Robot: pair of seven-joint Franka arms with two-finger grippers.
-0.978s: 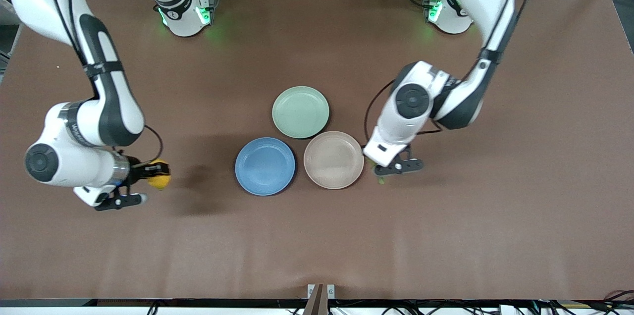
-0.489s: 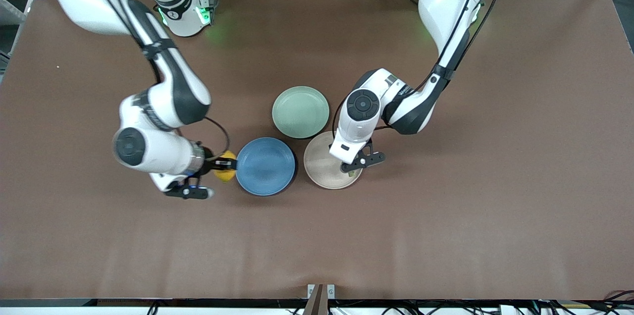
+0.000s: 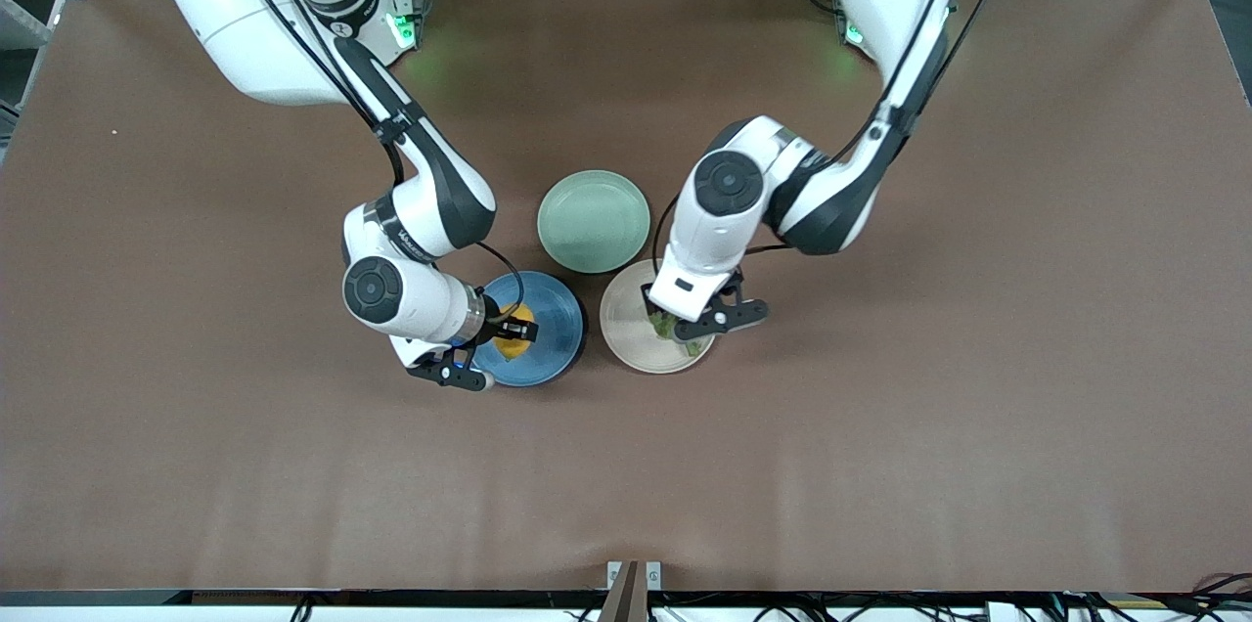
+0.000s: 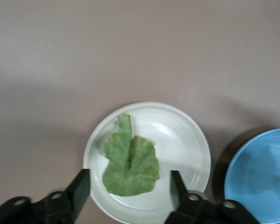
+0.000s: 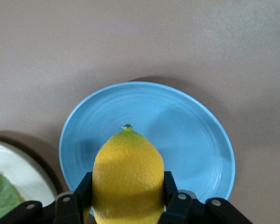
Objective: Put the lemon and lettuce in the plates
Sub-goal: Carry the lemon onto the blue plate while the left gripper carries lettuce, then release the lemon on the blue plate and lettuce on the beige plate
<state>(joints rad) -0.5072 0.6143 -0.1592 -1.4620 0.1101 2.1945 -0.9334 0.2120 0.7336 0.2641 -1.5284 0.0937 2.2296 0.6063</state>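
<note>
Right arm: reaches from its base down across the table, elbow bent, wrist turned toward the plates. The right gripper [image 3: 516,331] is over the blue plate [image 3: 553,309], on the part of it toward the right arm's end of the table. Its jaws are pinching the lemon [image 3: 513,335]; the right wrist view shows one finger pressed against each flank of the lemon [image 5: 128,179], above the blue plate [image 5: 196,135].

Left arm: reaches from its base with the forearm angled down and the wrist pointing down at the beige plate [image 3: 626,329]. The left gripper [image 3: 685,329] is over this plate. Its jaws are spread; in the left wrist view the fingers [image 4: 80,186] stand apart with the lettuce [image 4: 129,164] between and below them, touching neither.

Clearances: the blue and beige plates lie side by side, rims close together. The mint plate [image 3: 594,220] lies farther from the front camera, just beside both. The brown table [image 3: 880,426] is bare around the three plates, with wide room nearer the front camera and toward each end.

Lemon: oval, yellow, pitted skin, small dark tip pointing away from the gripper. It is much smaller than the plate and is held above it.

Lettuce: crinkled green leaf with a narrow end. It lies flat in the beige plate [image 4: 186,144], off center, within the rim.
</note>
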